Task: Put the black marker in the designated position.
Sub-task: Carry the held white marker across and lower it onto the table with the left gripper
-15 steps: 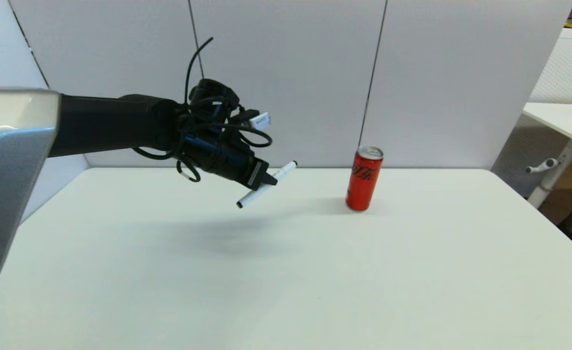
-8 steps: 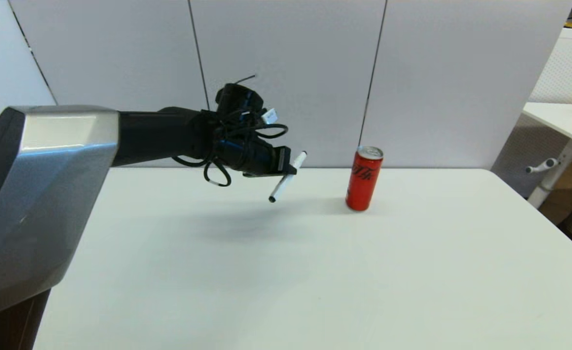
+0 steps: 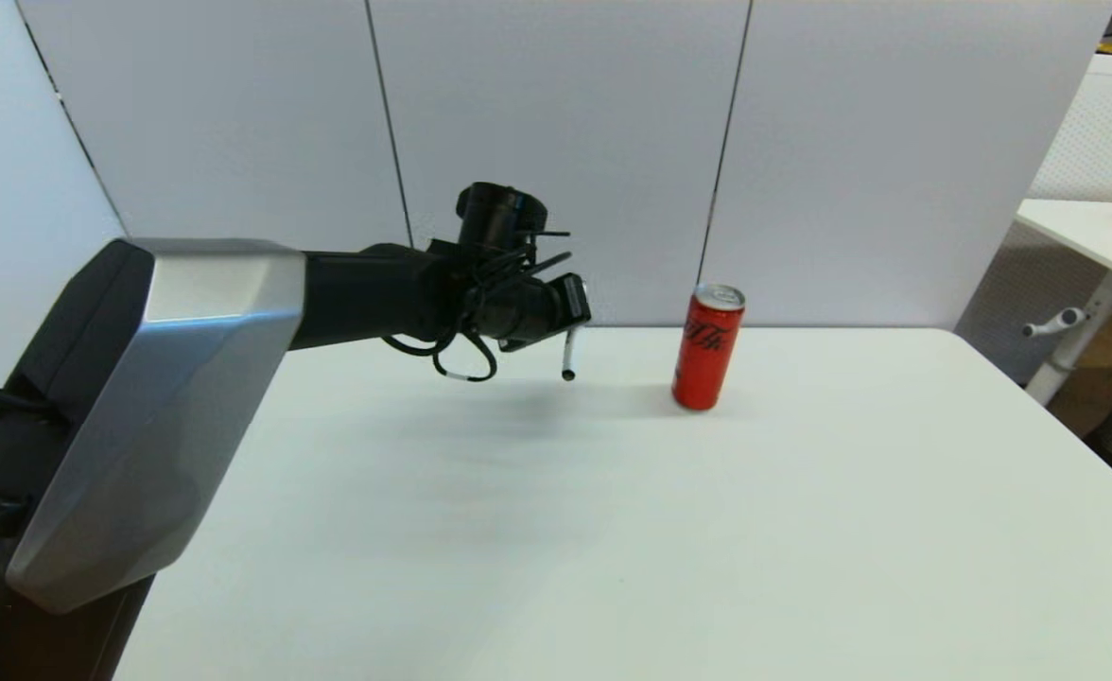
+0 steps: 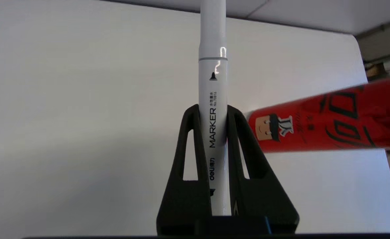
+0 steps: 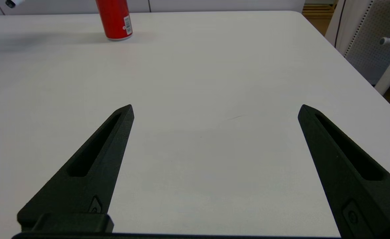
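Above the white surface (image 3: pixel 613 530), far side, the left gripper (image 3: pixel 570 326) pinches the black marker (image 3: pixel 569 357) between its fingers, its long axis near vertical, just left of the red can (image 3: pixel 707 348); right gripper (image 5: pixel 215 113) parked near, fingers spread.

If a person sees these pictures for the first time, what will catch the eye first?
First, the red drink can, standing upright near the far edge of the white table. Then the left end effector, held above the table to the can's left, shut on the black marker, which hangs nearly vertical.
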`<state>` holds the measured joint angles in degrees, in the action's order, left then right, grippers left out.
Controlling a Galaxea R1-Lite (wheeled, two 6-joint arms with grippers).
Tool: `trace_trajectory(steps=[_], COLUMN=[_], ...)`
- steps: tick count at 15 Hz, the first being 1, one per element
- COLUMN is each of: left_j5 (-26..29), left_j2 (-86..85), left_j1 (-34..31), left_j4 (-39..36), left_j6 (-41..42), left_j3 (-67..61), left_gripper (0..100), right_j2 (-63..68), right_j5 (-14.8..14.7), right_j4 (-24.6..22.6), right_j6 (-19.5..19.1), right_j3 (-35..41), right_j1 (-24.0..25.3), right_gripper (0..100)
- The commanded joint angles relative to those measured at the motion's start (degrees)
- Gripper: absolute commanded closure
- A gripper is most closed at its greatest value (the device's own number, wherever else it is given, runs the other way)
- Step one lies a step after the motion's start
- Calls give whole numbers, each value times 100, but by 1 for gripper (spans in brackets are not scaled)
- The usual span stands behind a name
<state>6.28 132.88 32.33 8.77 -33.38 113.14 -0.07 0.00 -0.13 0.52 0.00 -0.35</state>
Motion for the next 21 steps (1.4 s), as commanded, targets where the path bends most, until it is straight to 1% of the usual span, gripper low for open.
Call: trace_trajectory(steps=[1, 3, 5, 19, 21], left_j5=[-250, -250, -250, -303, -303], left_j2=[160, 221, 283, 652, 652], left_j1=[45, 54, 54, 45, 54], left_j4=[11, 29, 117, 117, 11], left_j6=[-688, -1057, -1215, -1145, -1145], left_j3=[-3, -38, -82, -64, -64], left_gripper=[100, 100, 100, 100, 100], right_j2=[7, 7, 7, 7, 7], right_j5=[0, 0, 0, 0, 0], right_j4=[-4, -4, -4, -4, -4], right_j6=[-8, -8, 9, 9, 9], right_j3=[0, 0, 0, 0, 0], right_j1=[0, 0, 0, 0, 0], right_gripper=[0, 0, 0, 0, 0])
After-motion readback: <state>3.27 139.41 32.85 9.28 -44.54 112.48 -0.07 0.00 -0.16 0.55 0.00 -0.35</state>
